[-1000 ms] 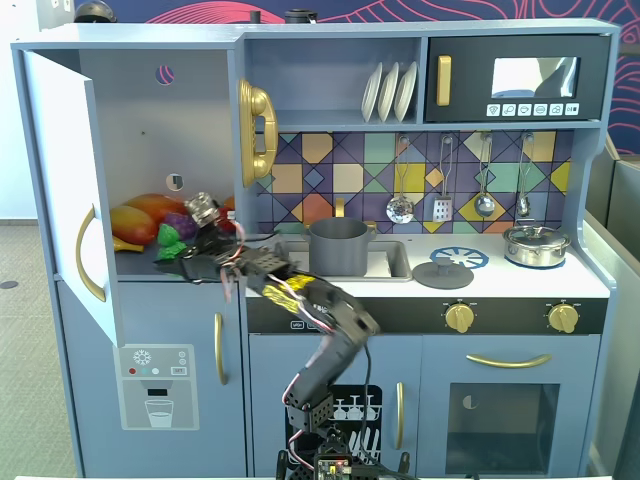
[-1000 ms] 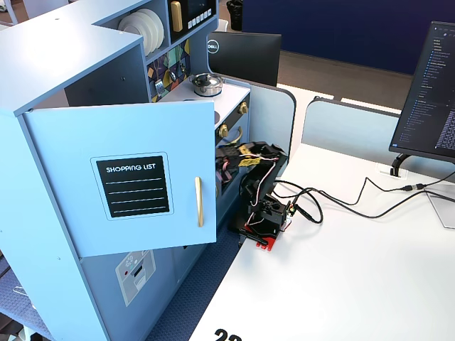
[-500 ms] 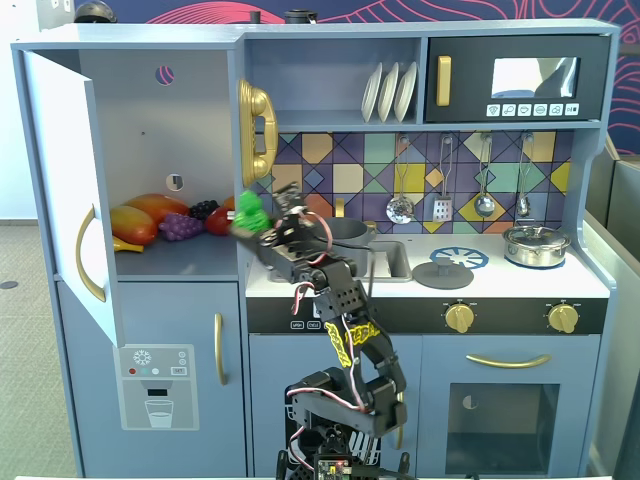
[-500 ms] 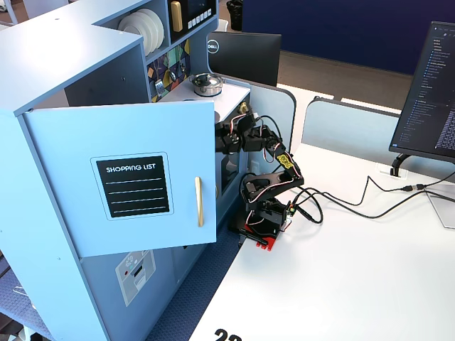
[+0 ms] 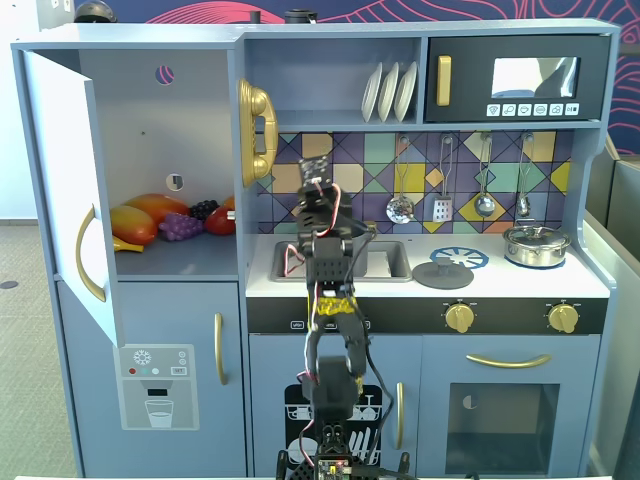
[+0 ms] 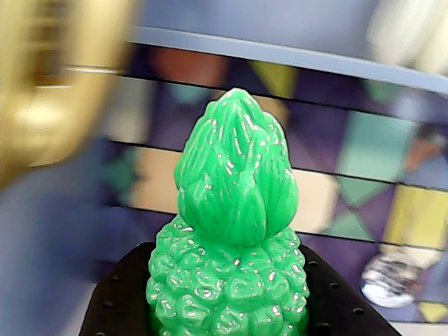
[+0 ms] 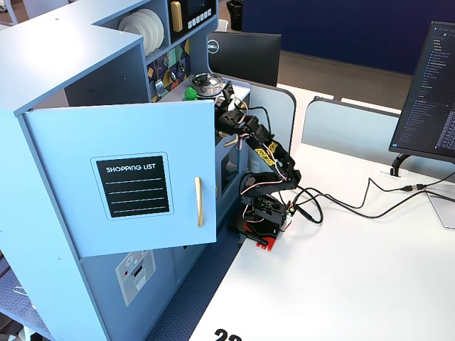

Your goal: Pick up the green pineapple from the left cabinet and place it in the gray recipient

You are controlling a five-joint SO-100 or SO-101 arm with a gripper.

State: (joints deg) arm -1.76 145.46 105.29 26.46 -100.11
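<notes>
arm raised, tool (image 6: pixel 227 308) clamped (holding sth)

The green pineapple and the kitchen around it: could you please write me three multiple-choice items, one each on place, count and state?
1. Where is the green pineapple?
A. On the cupboard shelf
B. Held in the gripper
C. On the stove burner

2. How many white plates stand on the upper shelf in a fixed view?
A. One
B. Three
C. Five

3. What state is the left cabinet door in?
A. Open
B. Shut
C. Missing

Answers: 1 B, the wrist view shows it upright between the black fingers. 2 B, three stand side by side. 3 A, it swings outward and the fruit inside shows.
</notes>
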